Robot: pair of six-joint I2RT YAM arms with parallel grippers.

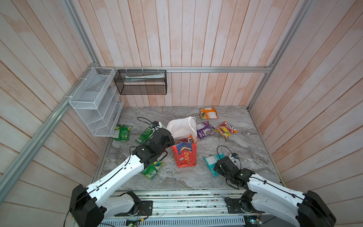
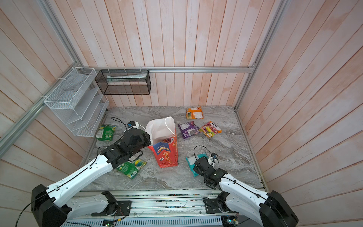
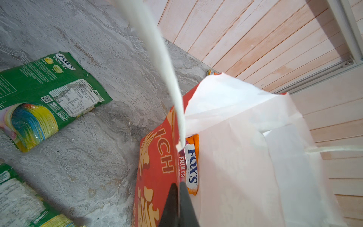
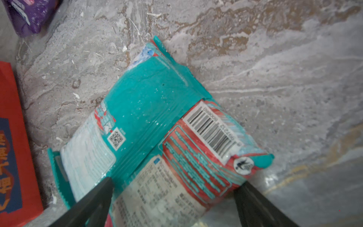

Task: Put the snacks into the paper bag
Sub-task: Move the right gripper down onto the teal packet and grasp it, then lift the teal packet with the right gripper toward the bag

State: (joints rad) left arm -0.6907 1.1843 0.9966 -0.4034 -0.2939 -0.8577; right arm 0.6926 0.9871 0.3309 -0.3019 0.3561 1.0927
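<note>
The red paper bag (image 1: 184,155) (image 2: 167,155) stands mid-table with its white lining spread open. My left gripper (image 1: 169,141) (image 3: 178,189) is shut on the bag's red side rim (image 3: 157,167). An orange-pink FOX'S packet (image 3: 191,165) (image 1: 188,139) lies inside. My right gripper (image 4: 174,183) (image 1: 217,166) is open, its fingers either side of the teal packet (image 4: 149,110) (image 1: 210,160) lying flat on the table. Three green packets (image 1: 121,132) (image 1: 145,134) (image 1: 152,169) lie left of the bag. Purple (image 1: 204,129), FOX'S (image 1: 225,128) and orange (image 1: 209,113) packets lie at the back right.
A white wire rack (image 1: 94,102) hangs on the left wall over the table's edge, and a black mesh basket (image 1: 140,82) hangs on the back rail. Wooden walls close three sides. The bag's white cord handle (image 3: 167,64) crosses the left wrist view.
</note>
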